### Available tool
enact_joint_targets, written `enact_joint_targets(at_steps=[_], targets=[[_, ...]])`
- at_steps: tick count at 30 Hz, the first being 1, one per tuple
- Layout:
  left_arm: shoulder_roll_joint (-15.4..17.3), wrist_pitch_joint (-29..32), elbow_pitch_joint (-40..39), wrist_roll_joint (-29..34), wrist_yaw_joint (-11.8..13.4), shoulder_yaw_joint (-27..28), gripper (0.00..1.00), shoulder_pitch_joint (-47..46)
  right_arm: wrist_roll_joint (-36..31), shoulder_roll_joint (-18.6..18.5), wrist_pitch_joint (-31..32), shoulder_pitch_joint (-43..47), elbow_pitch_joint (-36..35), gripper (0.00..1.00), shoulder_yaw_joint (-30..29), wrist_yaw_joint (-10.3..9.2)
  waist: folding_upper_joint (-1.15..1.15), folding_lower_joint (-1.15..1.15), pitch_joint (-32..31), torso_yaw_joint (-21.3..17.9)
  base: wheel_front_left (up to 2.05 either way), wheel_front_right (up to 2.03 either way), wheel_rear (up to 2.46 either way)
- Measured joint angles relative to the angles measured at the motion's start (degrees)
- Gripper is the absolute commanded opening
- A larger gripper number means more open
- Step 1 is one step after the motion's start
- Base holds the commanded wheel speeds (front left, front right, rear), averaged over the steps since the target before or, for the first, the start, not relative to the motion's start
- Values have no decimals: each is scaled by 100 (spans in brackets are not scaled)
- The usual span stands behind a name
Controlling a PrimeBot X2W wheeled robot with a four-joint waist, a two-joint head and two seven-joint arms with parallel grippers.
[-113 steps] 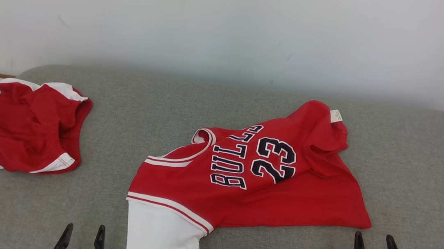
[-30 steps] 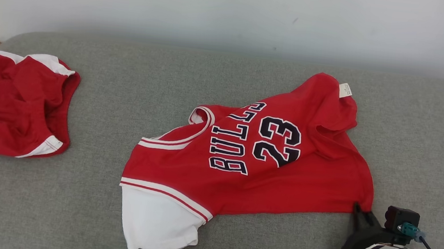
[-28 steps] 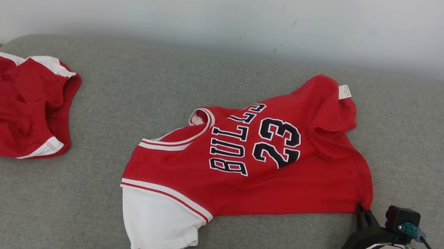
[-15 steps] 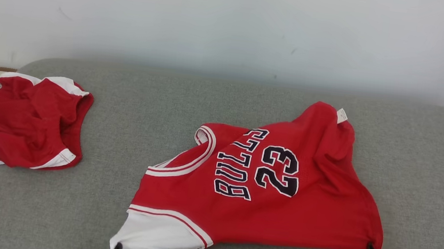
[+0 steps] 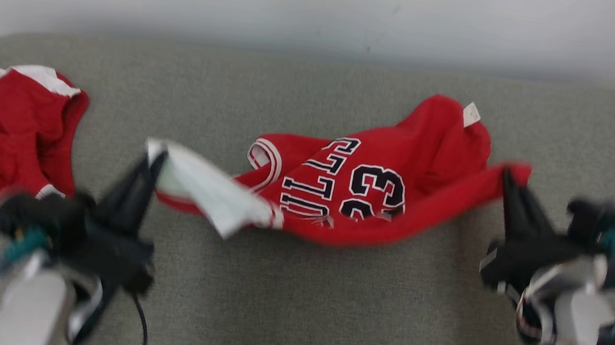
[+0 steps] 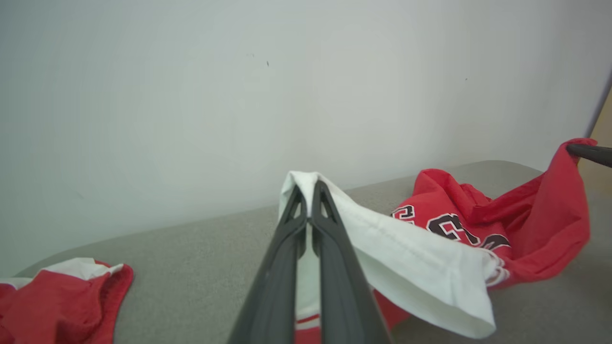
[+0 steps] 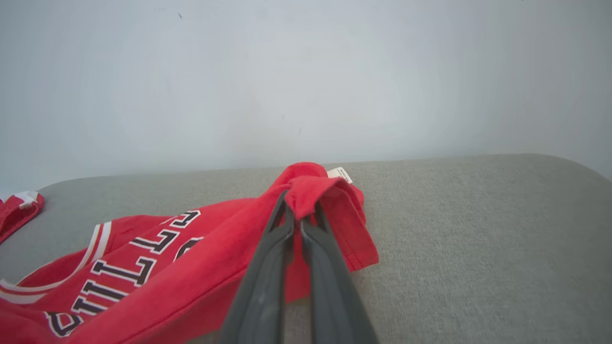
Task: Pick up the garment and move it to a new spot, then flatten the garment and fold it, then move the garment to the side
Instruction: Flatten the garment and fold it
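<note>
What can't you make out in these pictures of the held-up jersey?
- Print on the tag of the jersey: too small and blurred, head view.
- Start of the jersey's lettering: head view, tucked under its own fold.
- Second red garment: cut off by the head view's left edge.

My right gripper (image 7: 300, 210) is clamped on a pinch of the red jersey (image 7: 201, 267), jaws together, cloth bunched over the fingertips. The jersey sags away to the lower left, with dark lettering and white trim showing. A white tag (image 7: 340, 174) sits just behind the grip. Grey cushion (image 7: 478, 239) below, pale wall (image 7: 287, 71) beyond, second red garment (image 7: 16, 210) at the far left edge.
</note>
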Motion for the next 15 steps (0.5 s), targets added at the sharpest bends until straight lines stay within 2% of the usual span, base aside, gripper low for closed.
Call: enact_joint_targets(at_steps=[4, 7, 10, 15], targets=[[505, 330, 127, -152, -35, -230, 0, -1493, 153, -129, 256, -1334, -7, 0, 136, 0, 0, 1, 398, -47, 0, 0, 0], [768, 612, 350, -636, -42, -479, 0, -2636, 459, -58, 441, -2447, 253, 0, 174, 0, 1, 1, 722, -75, 0, 0, 0], [1093, 793, 808, -950, -42, -665, 0, -3779, 653, -80, 602, -3566, 778, 0, 199, 0, 1, 1, 1054, -98, 0, 0, 0], [1298, 1103, 1882, -1386, -43, -755, 0, -5614, 987, -24, 776, -5465, 1746, 0, 78, 0, 1, 2, 1611, -134, 0, 0, 0]])
